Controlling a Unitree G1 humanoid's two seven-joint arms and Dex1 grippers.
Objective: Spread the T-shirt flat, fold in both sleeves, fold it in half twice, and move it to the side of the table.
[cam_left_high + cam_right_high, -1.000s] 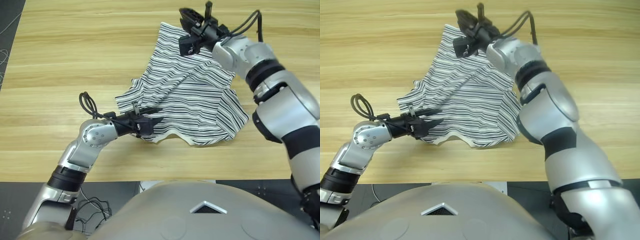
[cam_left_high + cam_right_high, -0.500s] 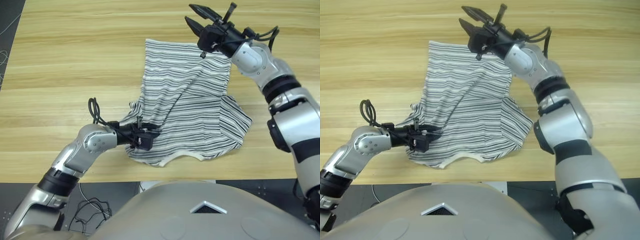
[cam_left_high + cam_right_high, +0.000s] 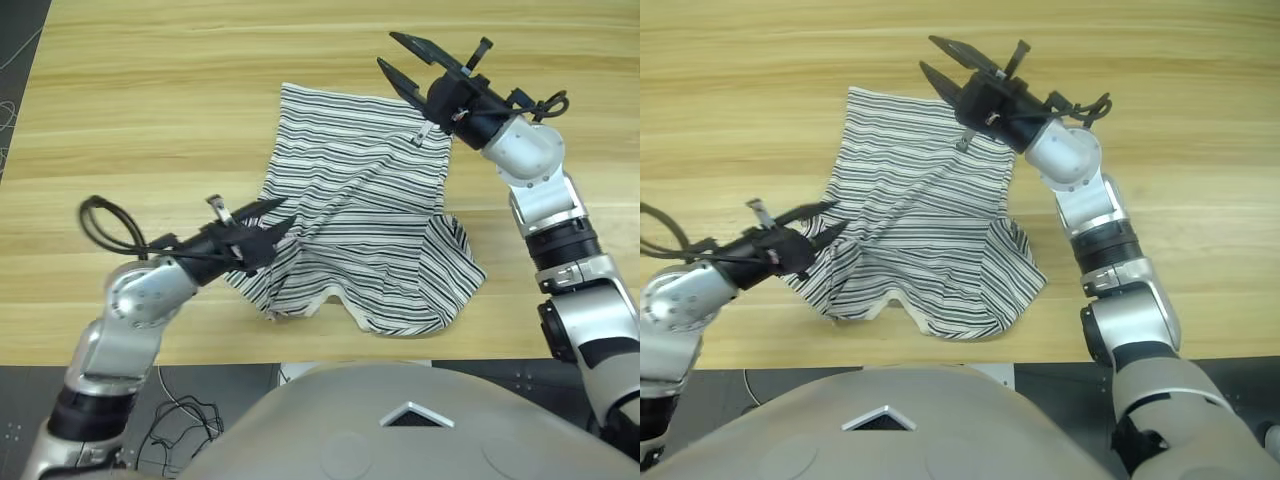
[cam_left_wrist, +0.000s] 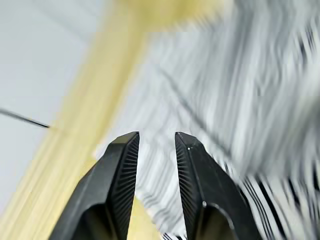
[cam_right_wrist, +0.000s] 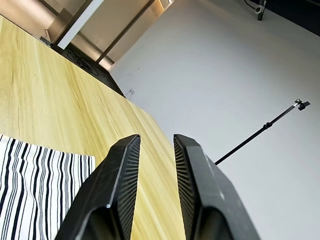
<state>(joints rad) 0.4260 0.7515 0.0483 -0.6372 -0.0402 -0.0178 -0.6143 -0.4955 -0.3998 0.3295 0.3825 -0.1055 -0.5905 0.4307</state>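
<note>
Lifted clear of the striped T-shirt (image 3: 350, 215) since half a second ago: left gripper (image 3: 278, 214), jaws now parted and empty, hovering over the shirt's left edge; right gripper (image 3: 388, 50) poised above the far right corner, jaws part open, fingers angled upward; shirt lying rumpled mid-tabletop (image 3: 150, 100), reaching toward the near edge.

Head eyes share the table (image 3: 150, 100) from above; wrist cameras sit close.

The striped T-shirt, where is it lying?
In the left eye view the T-shirt lies rumpled on the table, between the left gripper at its near left edge and the right gripper by its far right corner.
</note>
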